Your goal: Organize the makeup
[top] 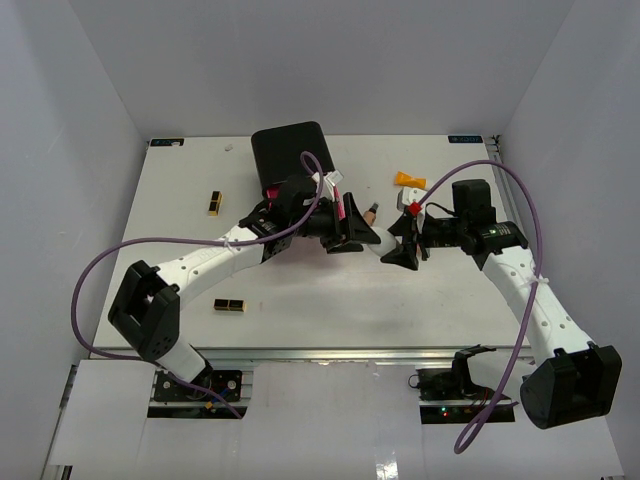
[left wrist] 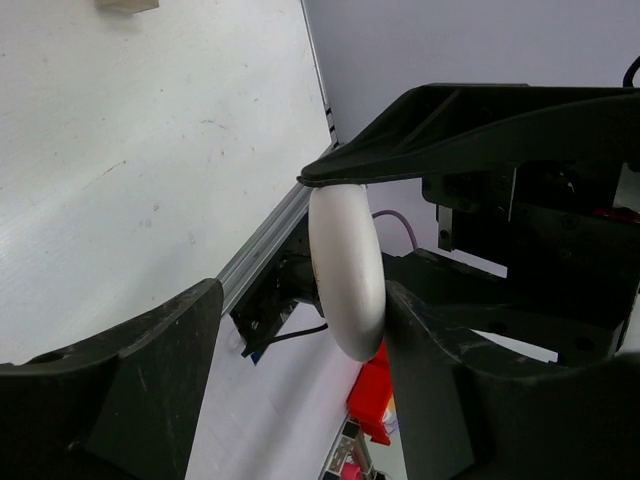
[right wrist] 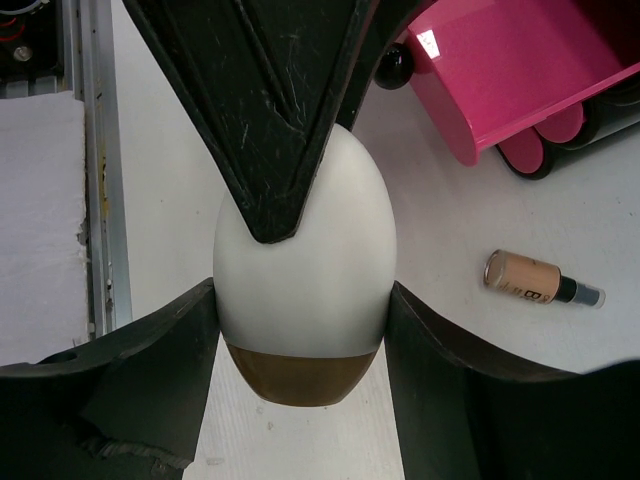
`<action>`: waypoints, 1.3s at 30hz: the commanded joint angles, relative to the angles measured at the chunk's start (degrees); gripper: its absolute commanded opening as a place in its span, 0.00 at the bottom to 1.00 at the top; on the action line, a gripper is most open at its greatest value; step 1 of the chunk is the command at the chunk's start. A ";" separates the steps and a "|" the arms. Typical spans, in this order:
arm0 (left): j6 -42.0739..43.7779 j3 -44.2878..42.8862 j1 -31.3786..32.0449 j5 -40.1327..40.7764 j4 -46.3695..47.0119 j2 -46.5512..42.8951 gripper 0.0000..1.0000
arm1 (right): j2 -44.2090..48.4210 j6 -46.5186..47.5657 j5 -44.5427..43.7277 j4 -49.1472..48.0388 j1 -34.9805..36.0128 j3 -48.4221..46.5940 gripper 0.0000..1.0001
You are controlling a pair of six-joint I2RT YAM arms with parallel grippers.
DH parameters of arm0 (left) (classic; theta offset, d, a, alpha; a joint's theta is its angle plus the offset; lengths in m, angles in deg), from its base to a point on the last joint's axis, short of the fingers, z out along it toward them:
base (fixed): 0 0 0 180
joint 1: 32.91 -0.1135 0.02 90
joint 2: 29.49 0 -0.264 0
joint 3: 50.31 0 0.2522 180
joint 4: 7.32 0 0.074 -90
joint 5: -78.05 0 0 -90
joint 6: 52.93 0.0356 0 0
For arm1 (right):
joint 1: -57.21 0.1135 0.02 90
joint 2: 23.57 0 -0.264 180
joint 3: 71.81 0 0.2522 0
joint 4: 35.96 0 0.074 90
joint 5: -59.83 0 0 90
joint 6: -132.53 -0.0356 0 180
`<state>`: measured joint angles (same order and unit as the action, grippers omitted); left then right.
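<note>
The white-brown egg shape [right wrist: 305,290] hangs above the table, with my right gripper [right wrist: 303,320] shut on its sides. My left gripper [left wrist: 300,330] stands open around the same egg [left wrist: 347,270]: one finger touches it, the other is well apart. The two grippers meet nose to nose at mid-table, left [top: 352,235] and right [top: 403,240]. A tan bottle with a dark cap [right wrist: 530,279] lies on the table, also seen from above [top: 372,210]. The orange tube [top: 406,180] lies at the back right. Two black-and-gold lipstick cases [top: 215,202] [top: 229,305] lie on the left.
The big black box [top: 292,150] stands at the back centre, with a pink drawer [right wrist: 520,70] pulled out. A small red piece [top: 411,208] sits by the right gripper. Grey walls close the table on three sides.
</note>
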<state>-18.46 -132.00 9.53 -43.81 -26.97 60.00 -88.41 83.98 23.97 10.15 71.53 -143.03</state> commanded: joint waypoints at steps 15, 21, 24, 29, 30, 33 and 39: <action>-0.55 -5.75 1.89 -3.92 0.58 4.84 0.47 | 1.99 -4.48 -3.63 -7.37 2.01 0.70 0.22; -0.46 -6.49 1.96 -3.92 0.52 4.90 0.30 | 1.99 -4.54 -4.34 -7.99 2.56 1.28 0.31; -0.34 -6.48 1.95 -4.09 0.22 4.72 0.20 | 2.14 -4.60 -4.93 -8.62 2.71 1.76 0.40; 1.76 -7.10 1.73 -1.48 -4.18 3.53 0.13 | 2.26 -4.45 -5.62 -8.84 2.65 2.03 0.70; 2.72 -7.53 1.55 -0.39 -6.02 3.08 0.13 | 2.36 -4.28 -5.84 -8.71 2.65 1.98 0.78; 5.49 -8.37 0.54 3.10 -9.77 2.03 0.11 | 2.63 -3.01 -6.14 -7.96 2.55 1.72 0.89; 10.40 -9.65 -7.01 8.62 -17.34 -3.46 0.09 | 4.50 -0.31 -4.88 -4.25 1.47 1.12 0.96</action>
<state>-12.90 -138.09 8.39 -40.39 -38.18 63.92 -86.41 81.41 17.75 4.69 73.90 -140.82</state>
